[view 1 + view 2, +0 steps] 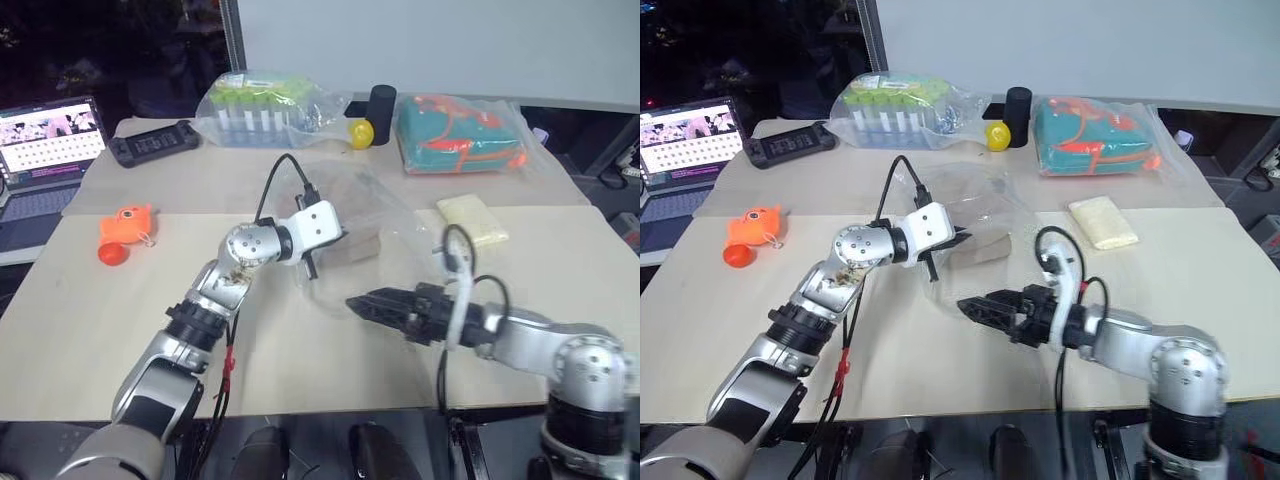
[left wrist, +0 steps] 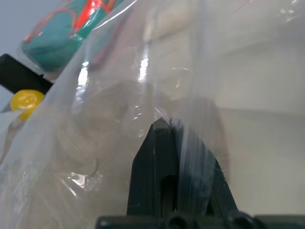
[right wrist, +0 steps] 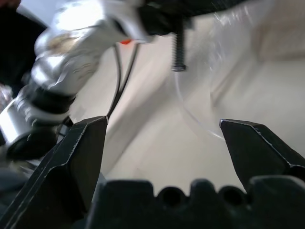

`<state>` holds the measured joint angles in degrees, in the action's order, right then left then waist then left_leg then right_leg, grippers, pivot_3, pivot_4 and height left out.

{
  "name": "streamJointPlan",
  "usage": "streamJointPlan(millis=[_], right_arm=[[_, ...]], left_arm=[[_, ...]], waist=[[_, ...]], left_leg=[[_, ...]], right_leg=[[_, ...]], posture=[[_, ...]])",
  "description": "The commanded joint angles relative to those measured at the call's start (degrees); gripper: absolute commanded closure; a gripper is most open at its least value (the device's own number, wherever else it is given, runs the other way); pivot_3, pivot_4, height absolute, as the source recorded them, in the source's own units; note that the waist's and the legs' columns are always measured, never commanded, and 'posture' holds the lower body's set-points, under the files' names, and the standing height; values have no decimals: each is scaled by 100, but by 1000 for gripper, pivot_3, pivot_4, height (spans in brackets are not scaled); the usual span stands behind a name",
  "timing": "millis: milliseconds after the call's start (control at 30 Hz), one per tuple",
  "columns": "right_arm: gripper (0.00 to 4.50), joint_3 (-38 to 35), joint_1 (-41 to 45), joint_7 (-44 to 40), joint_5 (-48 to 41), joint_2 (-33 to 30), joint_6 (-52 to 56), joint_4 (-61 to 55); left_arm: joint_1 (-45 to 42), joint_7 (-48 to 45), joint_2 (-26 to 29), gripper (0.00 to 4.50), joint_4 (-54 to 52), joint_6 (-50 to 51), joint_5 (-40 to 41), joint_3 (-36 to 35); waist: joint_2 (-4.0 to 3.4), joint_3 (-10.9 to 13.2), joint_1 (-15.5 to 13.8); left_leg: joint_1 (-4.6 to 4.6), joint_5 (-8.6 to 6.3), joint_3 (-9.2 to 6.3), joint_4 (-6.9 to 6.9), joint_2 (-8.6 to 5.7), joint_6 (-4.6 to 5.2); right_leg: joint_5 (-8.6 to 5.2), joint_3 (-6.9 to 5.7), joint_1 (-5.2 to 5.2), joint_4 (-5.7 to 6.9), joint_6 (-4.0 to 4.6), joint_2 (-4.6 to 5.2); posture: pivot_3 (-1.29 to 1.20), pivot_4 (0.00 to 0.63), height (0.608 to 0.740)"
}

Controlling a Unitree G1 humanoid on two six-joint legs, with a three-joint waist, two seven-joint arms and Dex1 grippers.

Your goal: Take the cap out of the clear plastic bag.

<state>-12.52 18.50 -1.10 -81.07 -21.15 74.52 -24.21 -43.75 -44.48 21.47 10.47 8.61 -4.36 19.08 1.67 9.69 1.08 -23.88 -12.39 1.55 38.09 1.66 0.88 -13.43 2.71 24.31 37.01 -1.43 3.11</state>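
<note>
The clear plastic bag (image 1: 392, 215) is lifted off the middle of the table, crinkled and glossy. Inside it a beige-tan cap (image 1: 357, 246) shows through the film, just past my left gripper (image 1: 343, 238). That gripper is shut on a fold of the bag; in the left wrist view its black fingers (image 2: 159, 167) press together with film draped over them, and the cap (image 2: 90, 143) is a blurred tan shape behind. My right gripper (image 1: 356, 303) hangs open below and in front of the bag, pointing left, with nothing between its fingers (image 3: 81, 152).
At the back stand a bag of green-topped tubes (image 1: 260, 108), a yellow ball (image 1: 360, 132), a black cylinder (image 1: 381, 104) and a bagged teal-and-orange bundle (image 1: 458, 135). A cream block (image 1: 472, 220) lies right. An orange toy (image 1: 122, 232), a black controller (image 1: 150, 143) and a laptop (image 1: 45, 140) sit left.
</note>
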Motion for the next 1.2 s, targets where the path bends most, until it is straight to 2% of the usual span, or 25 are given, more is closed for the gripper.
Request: streamJointPlan(millis=[33, 167, 333, 633, 767, 800, 933, 1067, 1100, 1200], right_arm=[[0, -26, 292, 861, 34, 491, -604, 623], [0, -269, 520, 2045, 340, 1053, -1080, 1624], [0, -628, 875, 2704, 207, 1753, -1790, 2261], [0, -944, 1927, 2178, 908, 2191, -2788, 3992], [977, -935, 1998, 2008, 1056, 2260, -2736, 4112], [1487, -963, 2011, 1997, 1039, 2283, -2711, 4130], [2758, -1111, 2030, 2018, 956, 2333, -2708, 4048], [4219, -1215, 2085, 2076, 923, 2325, -2718, 3918], [4458, -1220, 2097, 2086, 929, 2323, -2714, 3911], [4458, -1099, 1986, 2273, 811, 2261, -2311, 3590]], left_arm=[[48, 22, -61, 4464, -551, 253, 33, -80], [163, 7, -14, 4464, -825, 451, 26, -120], [202, 35, 30, 4464, -924, 533, -17, -106], [218, 7, 72, 4464, -969, 534, -47, -76], [221, 3, 110, 4500, -961, 538, -52, -96], [217, 4, 121, 4500, -939, 525, -53, -99], [181, 22, 152, 4500, -844, 470, -82, -98], [187, 34, 155, 4500, -768, 430, -100, -88], [193, 39, 152, 4500, -753, 419, -103, -82], [201, 57, 154, 4500, -685, 366, -140, -53]], waist=[[0, 0, -7], [0, -2, -19], [-1, -3, 11], [-3, -3, 102], [-3, -3, 125], [-3, -3, 130], [-4, -3, 137], [-4, -4, 138], [-4, -4, 138], [-5, -4, 137]], left_leg=[[1, 0, 0, 1, 0, 0], [3, 0, 0, 10, 1, 0], [-11, -1, 0, 8, 2, 2], [-6, -1, 1, 8, 5, 2], [-9, -1, 0, 8, 11, 3], [-9, -1, -1, 8, 11, 3], [-8, -1, -2, 8, 12, 3], [-8, -1, -1, 8, 12, 3], [-8, -1, -1, 8, 12, 3], [-4, -1, -1, 8, 12, 3]], right_leg=[[1, 0, -1, 2, -2, 0], [4, -2, -6, 1, -5, -1], [4, -3, 7, 0, -5, -1], [7, -2, 5, 2, -4, -3], [7, -4, 5, 4, -5, -1], [7, -4, 5, 5, -5, 0], [7, -4, 5, 6, -5, -1], [7, -4, 6, 5, -5, 0], [7, -4, 5, 6, -5, 0], [7, -4, 4, 7, -5, -1]], posture=[[0, 150, 740], [0, 150, 740], [0, 150, 740], [0, 150, 740], [0, 150, 740], [0, 150, 740], [0, 150, 740], [0, 150, 740], [0, 150, 740], [0, 150, 740]])
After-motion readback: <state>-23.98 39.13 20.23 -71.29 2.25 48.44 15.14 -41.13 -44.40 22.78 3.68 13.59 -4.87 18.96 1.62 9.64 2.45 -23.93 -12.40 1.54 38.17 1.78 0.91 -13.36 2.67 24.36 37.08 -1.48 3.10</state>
